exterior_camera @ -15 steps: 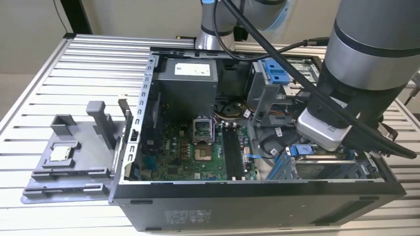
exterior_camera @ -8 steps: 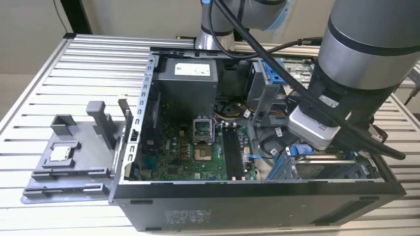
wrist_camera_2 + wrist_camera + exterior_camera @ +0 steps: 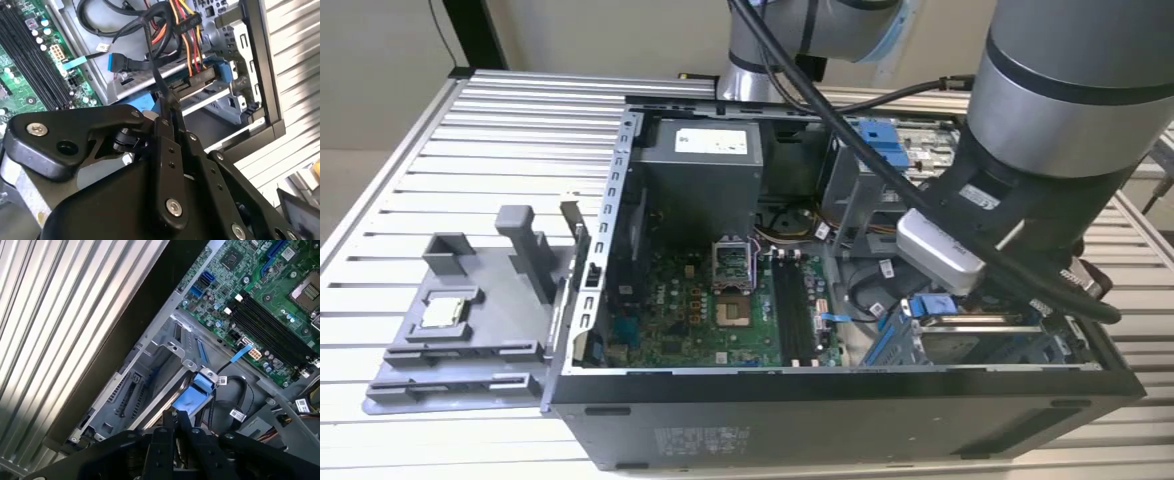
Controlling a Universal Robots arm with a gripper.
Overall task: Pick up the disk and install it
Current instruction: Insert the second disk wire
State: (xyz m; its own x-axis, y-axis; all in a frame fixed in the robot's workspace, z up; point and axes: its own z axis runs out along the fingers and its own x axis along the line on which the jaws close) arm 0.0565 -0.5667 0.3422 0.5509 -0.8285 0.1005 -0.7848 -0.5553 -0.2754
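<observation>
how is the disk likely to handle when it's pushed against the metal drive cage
The disk looks flat and hard-edged, so it would probably move as one stiff piece, not bend. Its thin blue plastic frame may flex slightly and could catch on the drive cage. The black cable beside it looks floppy and might snag.

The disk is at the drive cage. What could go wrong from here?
The gripper is empty, by the blue-framed silver-grey disk close to the bundle of orange, yellow and black wires; it might snag them.
If the disk sits tilted in the grey metal drive cage, it could jam.
</observation>
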